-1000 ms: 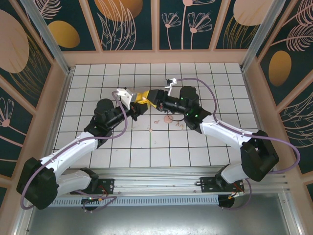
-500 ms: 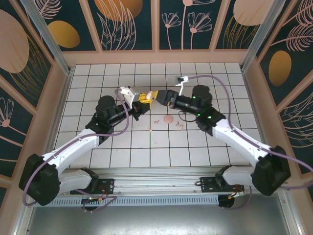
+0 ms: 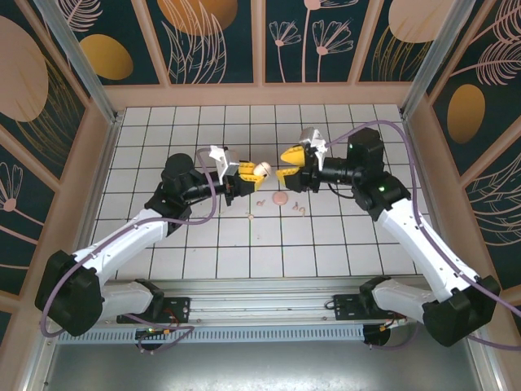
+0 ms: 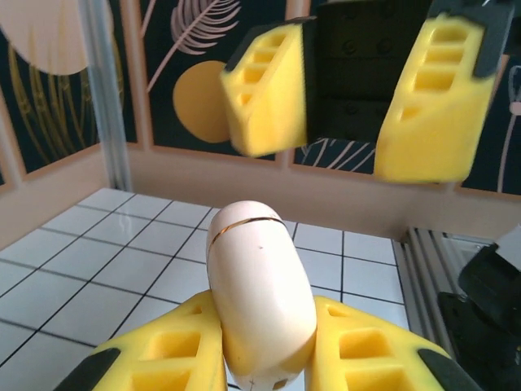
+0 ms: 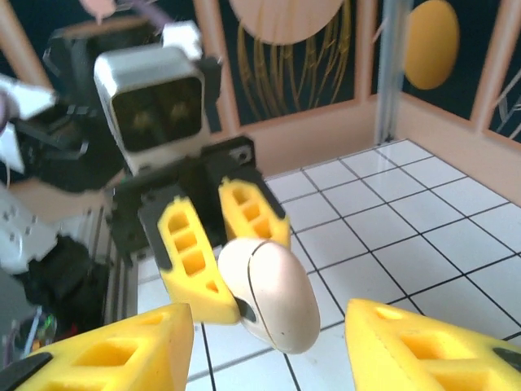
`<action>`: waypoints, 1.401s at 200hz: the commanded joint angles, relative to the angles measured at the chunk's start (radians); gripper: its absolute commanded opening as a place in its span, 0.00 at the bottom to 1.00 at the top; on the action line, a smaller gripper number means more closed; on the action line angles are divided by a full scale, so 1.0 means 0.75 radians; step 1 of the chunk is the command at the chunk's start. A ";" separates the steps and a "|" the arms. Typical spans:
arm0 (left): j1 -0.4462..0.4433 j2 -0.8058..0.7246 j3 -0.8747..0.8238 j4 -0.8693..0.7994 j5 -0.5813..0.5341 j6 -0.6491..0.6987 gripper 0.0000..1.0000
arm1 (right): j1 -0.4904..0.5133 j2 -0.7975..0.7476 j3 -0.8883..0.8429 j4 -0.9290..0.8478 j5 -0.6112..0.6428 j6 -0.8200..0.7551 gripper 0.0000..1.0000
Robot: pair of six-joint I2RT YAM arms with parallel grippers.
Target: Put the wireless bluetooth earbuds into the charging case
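The charging case (image 3: 262,169) is a closed pale beige egg-shaped box with a thin seam. It hangs above the tiles with my left gripper (image 3: 248,173) shut on its near end. In the left wrist view the case (image 4: 259,285) stands up between the yellow fingers (image 4: 163,354). My right gripper (image 3: 285,163) faces it from the right, open and a small gap away; it also appears opposite as the right gripper (image 4: 346,106). In the right wrist view the case (image 5: 273,289) sits ahead of the spread pads (image 5: 407,346). Two tiny pale earbuds (image 3: 299,209) (image 3: 250,217) lie on the tiles below.
A small pink round piece (image 3: 280,198) and a thin curled bit (image 3: 260,198) lie on the white tiled floor (image 3: 163,147) under the grippers. Wooden-framed patterned walls (image 3: 260,90) close in the back and both sides.
My right gripper has drawn back to the right, away from the left gripper and the case it was pressed against. The left gripper kept its hold and shifted slightly right.
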 commanded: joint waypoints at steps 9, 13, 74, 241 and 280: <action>0.001 0.014 0.068 0.049 0.159 0.042 0.21 | -0.007 0.103 0.136 -0.284 -0.174 -0.365 0.51; -0.001 0.015 0.072 0.048 0.164 0.043 0.21 | -0.006 0.110 0.143 -0.293 -0.183 -0.370 0.51; 0.000 0.024 0.099 0.010 0.181 0.076 0.22 | -0.006 0.172 0.169 -0.336 -0.323 -0.429 0.45; 0.000 0.030 0.275 -0.648 -0.164 0.513 0.59 | 0.026 -0.004 0.112 -0.454 0.262 -0.544 0.15; 0.000 0.020 0.290 -0.788 -0.213 0.674 0.62 | 0.100 0.014 0.160 -0.599 0.467 -0.664 0.15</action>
